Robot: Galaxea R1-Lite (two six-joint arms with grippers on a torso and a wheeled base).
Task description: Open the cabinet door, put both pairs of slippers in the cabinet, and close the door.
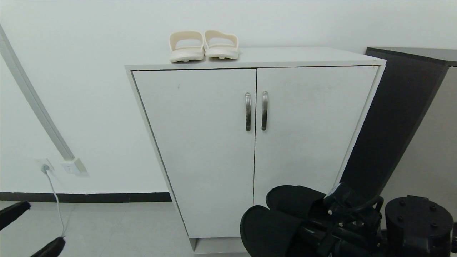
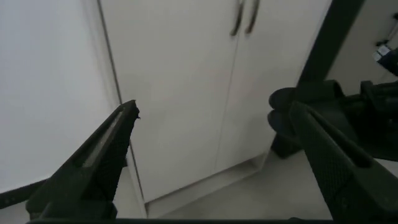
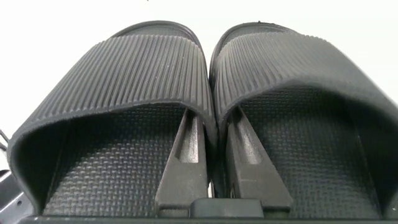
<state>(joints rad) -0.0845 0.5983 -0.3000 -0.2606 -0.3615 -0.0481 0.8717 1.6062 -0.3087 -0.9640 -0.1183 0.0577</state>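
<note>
While counting: one tall white wooden cabinet [image 1: 303, 56], two flat doors [image 1: 200, 150] both shut, two shiny metal bar handles [image 1: 247, 111] upright side by side in the middle. Cannot see inside. Up on top, one pair of cream rubber slippers [image 1: 187, 53], touching, toes to the wall [image 1: 89, 89], long way front to back. Low by the right door, one pair of black ribbed rubber slippers [image 1: 275, 228], pinched together by the right pincer [image 3: 217, 171], one finger in each, toes away from the wrist. Left pincer [image 2: 212, 112] wide open, holding nothing, low and left of the cabinet.
</note>
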